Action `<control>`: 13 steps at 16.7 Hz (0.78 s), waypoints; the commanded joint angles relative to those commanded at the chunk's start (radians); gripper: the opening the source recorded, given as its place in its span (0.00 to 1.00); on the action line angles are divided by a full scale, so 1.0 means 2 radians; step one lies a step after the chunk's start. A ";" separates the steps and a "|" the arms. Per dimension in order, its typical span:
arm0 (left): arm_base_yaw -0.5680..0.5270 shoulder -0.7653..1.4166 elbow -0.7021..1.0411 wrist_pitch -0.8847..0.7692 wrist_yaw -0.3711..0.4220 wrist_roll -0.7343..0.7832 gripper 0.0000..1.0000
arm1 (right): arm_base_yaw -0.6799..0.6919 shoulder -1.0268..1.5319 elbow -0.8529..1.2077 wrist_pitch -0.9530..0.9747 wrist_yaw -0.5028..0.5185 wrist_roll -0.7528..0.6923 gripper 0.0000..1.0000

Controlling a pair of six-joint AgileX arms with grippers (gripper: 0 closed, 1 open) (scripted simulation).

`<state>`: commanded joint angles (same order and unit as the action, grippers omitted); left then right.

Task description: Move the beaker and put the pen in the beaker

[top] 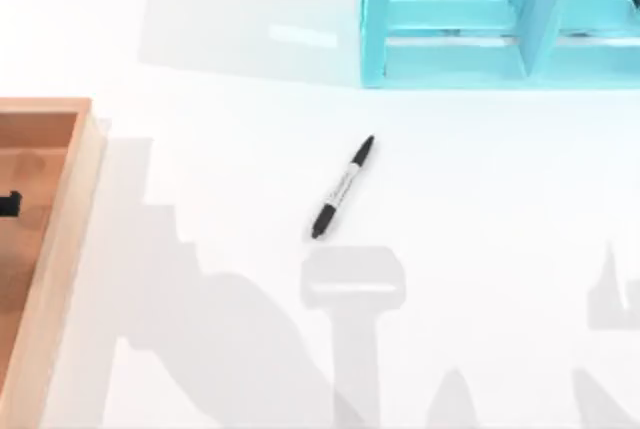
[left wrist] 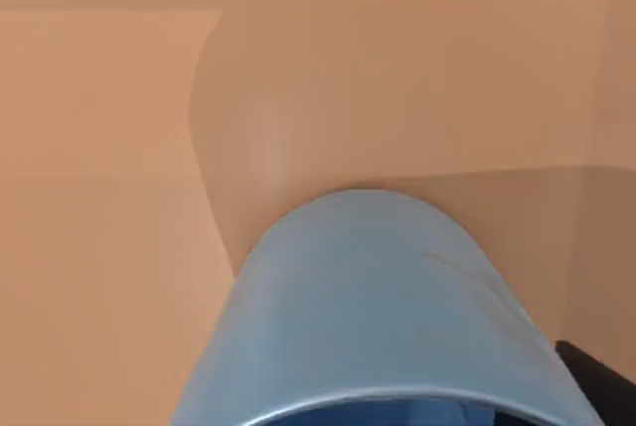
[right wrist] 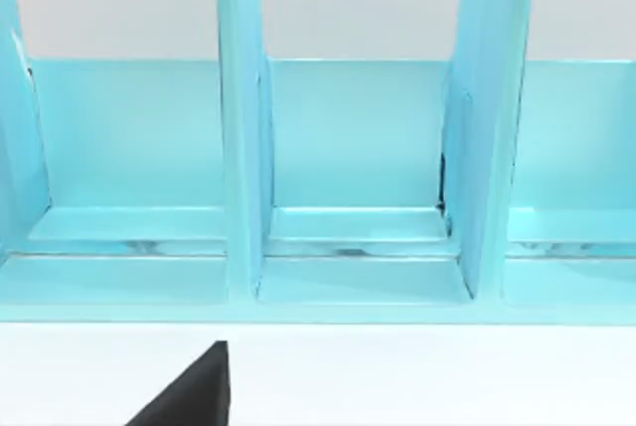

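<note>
Top view shows you the pen (top: 343,187) lying free below the shelf (top: 450,59). Left wrist view has the beaker (left wrist: 378,307) inside the wooden tray (left wrist: 99,148), probably for pickup; jaw state I cannot tell.

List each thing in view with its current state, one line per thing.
Slim black marker pen with grey-white barrel: lying flat on the white table, capped, untouched.
Small blue cylindrical beaker: close under the left wrist camera, against the wooden tray.
Wooden tray: at the table's left edge.
Light-blue shelf unit: upright at the back, visible compartments empty.
</note>
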<state>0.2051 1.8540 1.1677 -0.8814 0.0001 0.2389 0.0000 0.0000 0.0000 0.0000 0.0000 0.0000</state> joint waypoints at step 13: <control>-0.048 -0.018 0.108 -0.087 -0.008 -0.087 0.00 | 0.000 0.000 0.000 0.000 0.000 0.000 1.00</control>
<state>0.1091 1.8187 1.3845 -1.0558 -0.0154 0.0642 0.0000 0.0000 0.0000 0.0000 0.0000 0.0000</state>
